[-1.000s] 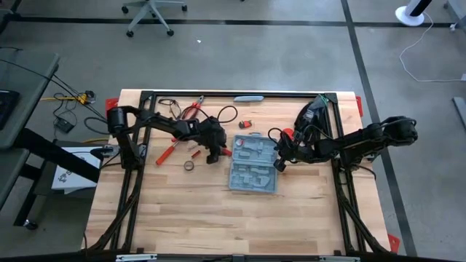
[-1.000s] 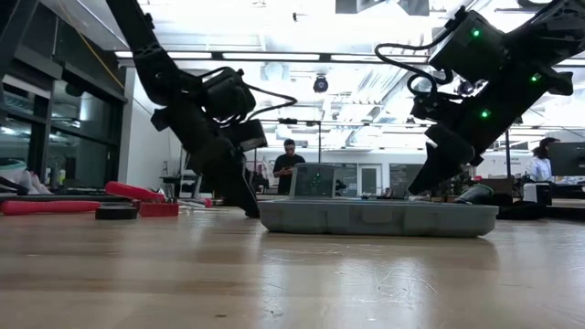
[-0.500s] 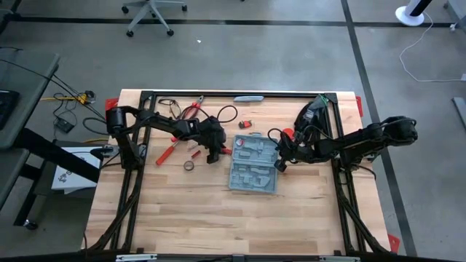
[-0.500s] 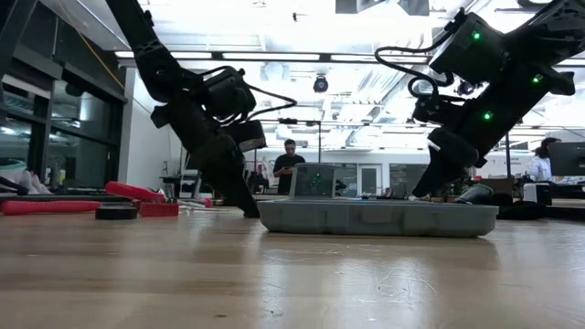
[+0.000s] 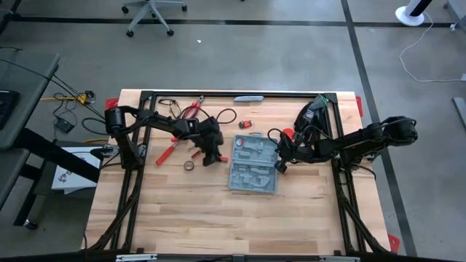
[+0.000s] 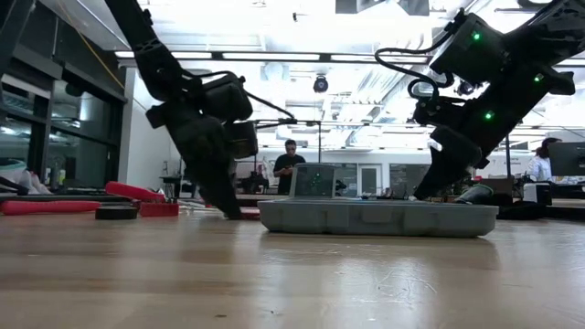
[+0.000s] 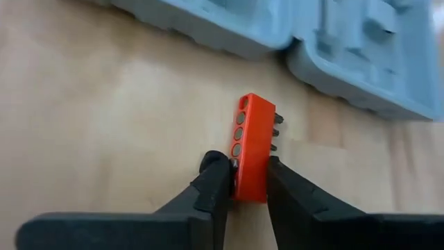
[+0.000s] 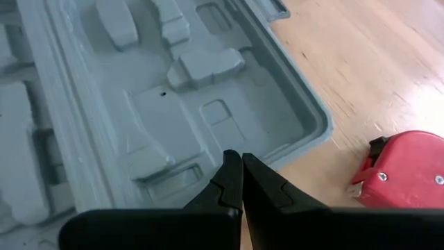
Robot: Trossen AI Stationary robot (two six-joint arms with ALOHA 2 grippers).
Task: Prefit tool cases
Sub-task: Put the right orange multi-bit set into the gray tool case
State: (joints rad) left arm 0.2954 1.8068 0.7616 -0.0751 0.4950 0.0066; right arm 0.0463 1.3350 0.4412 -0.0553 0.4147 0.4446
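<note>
The tool case (image 5: 254, 164) lies open and flat on the wooden table, its moulded grey-blue inside up; in the low view the tool case (image 6: 379, 217) is a low grey slab. Just left of it, my left gripper (image 5: 212, 156) is shut on a red bit holder (image 7: 253, 139) with several bits in it. My right gripper (image 5: 281, 166) is shut at the case's right edge, its tips (image 8: 241, 163) over the moulded tray near the rim. My left gripper pinches the bit holder's two long sides (image 7: 251, 184) between its two fingers, at the end farther from the case. The fingers slant down from the table's left and lie along the holder. Whether the holder rests on the table or hangs just above it, I cannot tell. My right gripper's shut tips stand at the case's right-hand part (image 8: 208, 149); whether they touch it, I cannot tell.
Left of the case lie a red-handled screwdriver (image 5: 166, 153), red pliers (image 5: 191, 110), a small dark ring (image 5: 189, 166) and a black cable (image 5: 227, 113). A red tape measure (image 8: 399, 170) sits beside the case's right edge. People stand in the room beyond the table.
My left gripper has shut on the red bit holder beside the case, moving a little toward the table's front as it closed. My right gripper has kept still.
</note>
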